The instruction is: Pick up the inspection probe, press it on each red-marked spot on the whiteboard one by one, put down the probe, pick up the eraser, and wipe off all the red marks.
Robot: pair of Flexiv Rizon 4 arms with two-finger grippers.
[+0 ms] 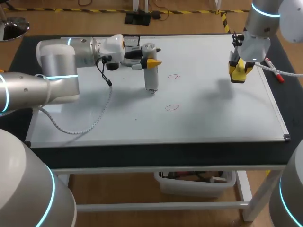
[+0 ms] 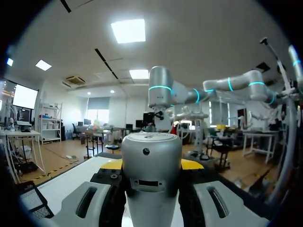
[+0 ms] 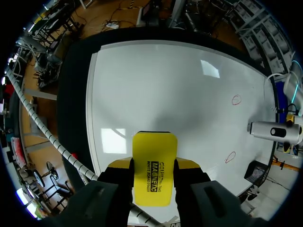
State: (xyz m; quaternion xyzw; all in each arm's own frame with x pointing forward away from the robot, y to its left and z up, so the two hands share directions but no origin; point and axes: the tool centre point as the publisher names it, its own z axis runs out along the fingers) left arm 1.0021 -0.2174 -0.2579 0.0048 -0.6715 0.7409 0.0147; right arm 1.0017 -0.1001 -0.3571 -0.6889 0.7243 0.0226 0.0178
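The whiteboard (image 1: 213, 123) lies flat on the table and bears two red circles, one (image 1: 173, 76) farther back and one (image 1: 172, 107) nearer the front. My left gripper (image 1: 147, 60) is shut on the silver inspection probe (image 1: 150, 75). The probe stands upright with its tip at the board, left of the far circle. In the left wrist view the probe (image 2: 151, 175) fills the gap between the fingers. My right gripper (image 1: 239, 71) is shut on the yellow eraser (image 3: 152, 168) above the board's right part. From there the board (image 3: 156, 85), both circles (image 3: 236, 100) (image 3: 230, 157) and the probe (image 3: 277, 132) show ahead.
A red-capped marker (image 1: 274, 71) lies at the board's right edge, close beside my right gripper. A grey cable (image 1: 80, 127) from my left arm loops over the board's left part. Black matting (image 1: 142, 153) borders the board in front.
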